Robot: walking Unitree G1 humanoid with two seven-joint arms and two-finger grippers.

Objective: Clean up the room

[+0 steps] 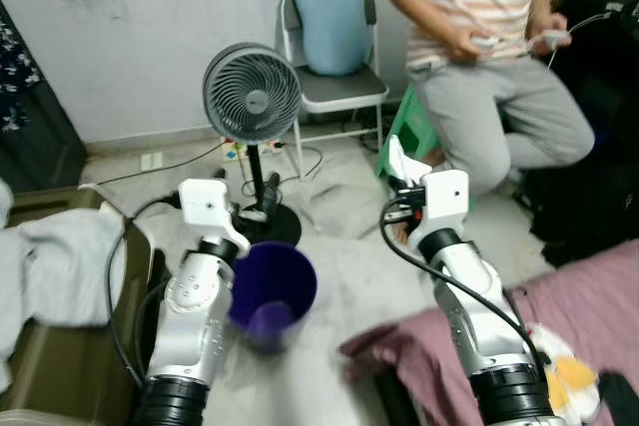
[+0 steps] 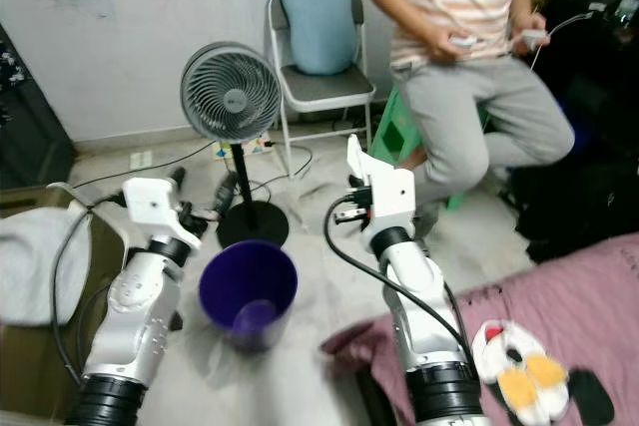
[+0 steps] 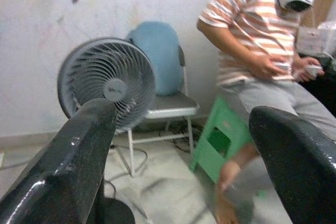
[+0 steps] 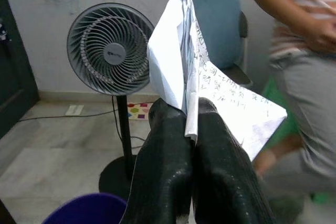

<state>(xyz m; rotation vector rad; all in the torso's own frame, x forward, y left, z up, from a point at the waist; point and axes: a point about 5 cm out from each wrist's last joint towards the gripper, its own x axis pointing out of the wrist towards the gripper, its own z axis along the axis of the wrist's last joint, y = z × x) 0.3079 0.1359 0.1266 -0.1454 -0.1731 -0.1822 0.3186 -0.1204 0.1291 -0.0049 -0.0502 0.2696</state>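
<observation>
Room floor seen from the robot's head, with wrist views of each gripper. Largest to smallest:

Person (image 1: pixel 489 57) in a striped shirt and grey trousers, at the far right of the floor, beside a green stool (image 3: pixel 218 140); hands busy with small devices, apart from the robot.

Folding chair (image 1: pixel 334 87) against the back wall, a blue cushion (image 1: pixel 329 12) propped on its seat.

Pink bedding (image 2: pixel 589 296) at the near right, with a white and orange slipper (image 2: pixel 519 366) lying on it.

Pedestal fan (image 1: pixel 252 92) on a round black base, standing near the back wall, just behind the bin. A small logo sits on its hub; it is too blurred to read.

Purple bin (image 1: pixel 272 291), upright and open-mouthed, on the floor between the 2 arms, closer to the left arm.

Right gripper (image 4: pixel 191 116), raised over the floor at mid-right, its 2 fingers clamped together on a sheet of paper (image 4: pixel 210 85). The sheet stands up from the fingertips, folded lengthwise, its long axis running on from the fingers. Rows of handwritten characters cover 1 face; they cannot be read at this size.

Left gripper (image 3: pixel 181 145), raised beside the bin's left rim, fingers spread wide and holding nothing.

Key relation: the bin's mouth lies below and to the left of the held paper. Judged from this, the right arm must swing inward and lower before letting go.
</observation>
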